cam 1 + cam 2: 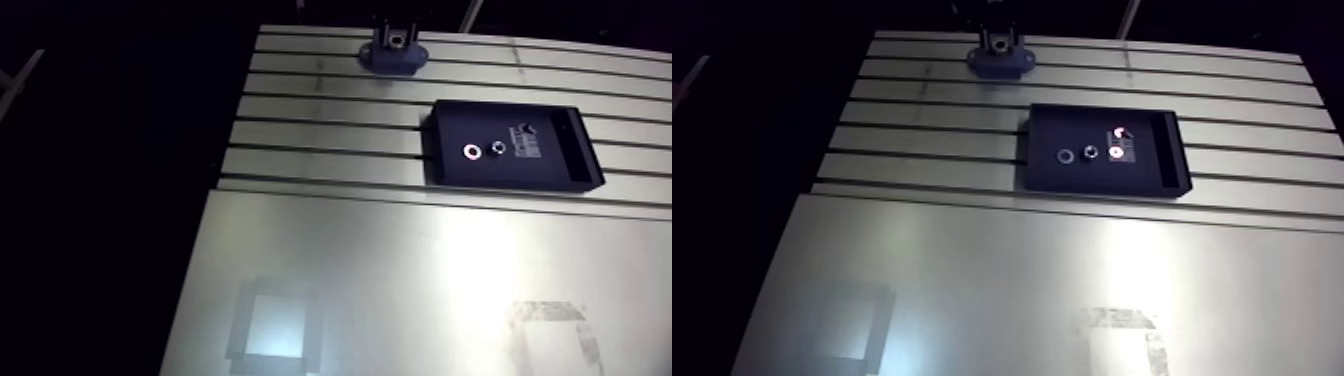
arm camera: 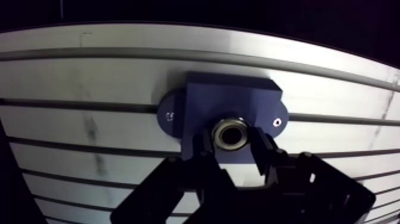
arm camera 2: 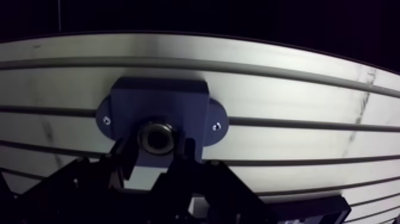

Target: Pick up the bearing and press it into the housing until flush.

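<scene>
**A:** Where was the bearing [image 2: 231, 133]?

**B:** Right between the fingers [image 2: 207, 149], at the mouth of the bore in the blue housing [image 2: 232, 98]. The gripper [image 3: 155, 150] was clamped on it, one finger against each side of the outer ring. I couldn't tell whether it sat flush.

**A:** How would it handle?

**B:** I'd judge it a small steel ring: rigid, dense for its size, and smooth enough to slip. The hold on opposite sides of the outer race looked right. It would need to go in square, since a tilted ring would likely jam in the bore.

**A:** Any containers?

**B:** One black tray [image 1: 455, 125], well apart from the gripper, back toward the arm's side of the table [image 2: 89, 71]. In it lay two small rings [image 1: 471, 152], close together, with a printed label [image 1: 527, 140] just beside them.
</scene>
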